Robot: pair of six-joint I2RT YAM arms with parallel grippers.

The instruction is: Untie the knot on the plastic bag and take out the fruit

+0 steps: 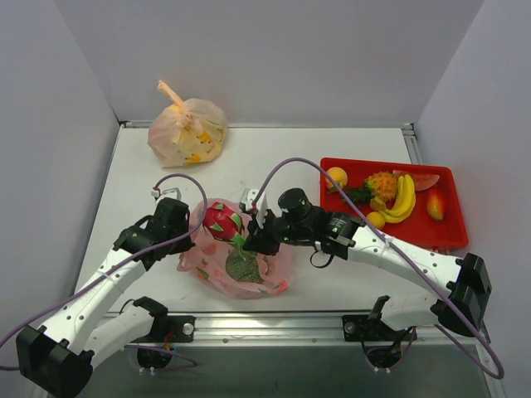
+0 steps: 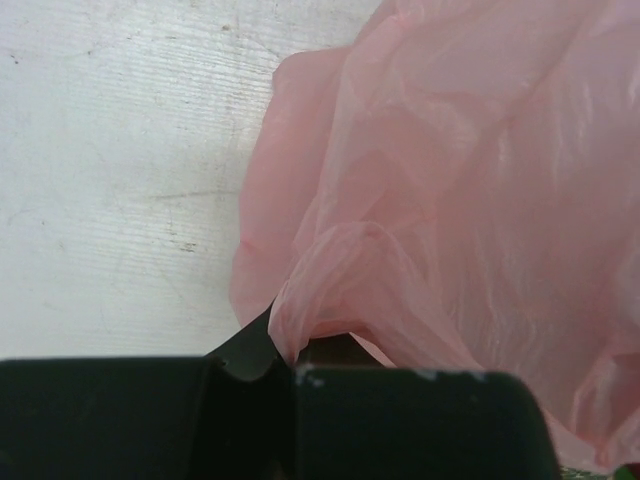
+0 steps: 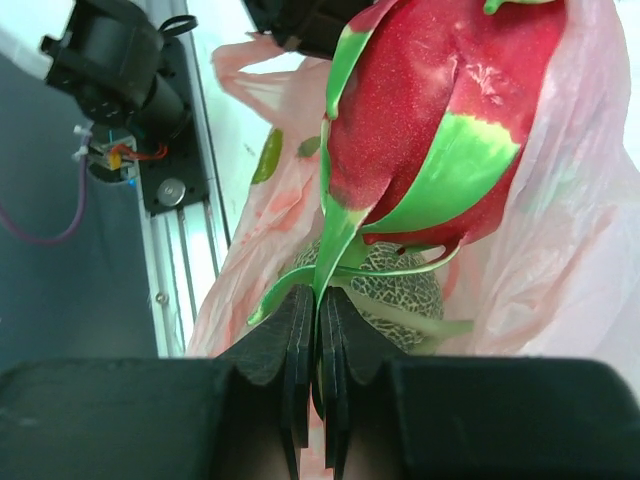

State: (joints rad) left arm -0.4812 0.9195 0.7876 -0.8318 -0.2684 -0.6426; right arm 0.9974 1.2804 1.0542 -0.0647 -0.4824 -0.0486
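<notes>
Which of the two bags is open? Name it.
The pink bag at the front: it lies spread, exposing the dragon fruit and melon. The orange bag at the back is knotted shut.

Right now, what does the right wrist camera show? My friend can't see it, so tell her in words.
The right gripper has its jaws pinched shut on a green leaf tip of the red dragon fruit, which fills the top of the picture. Just behind the leaf lies a netted green melon, with the pink plastic bag around both.
</notes>
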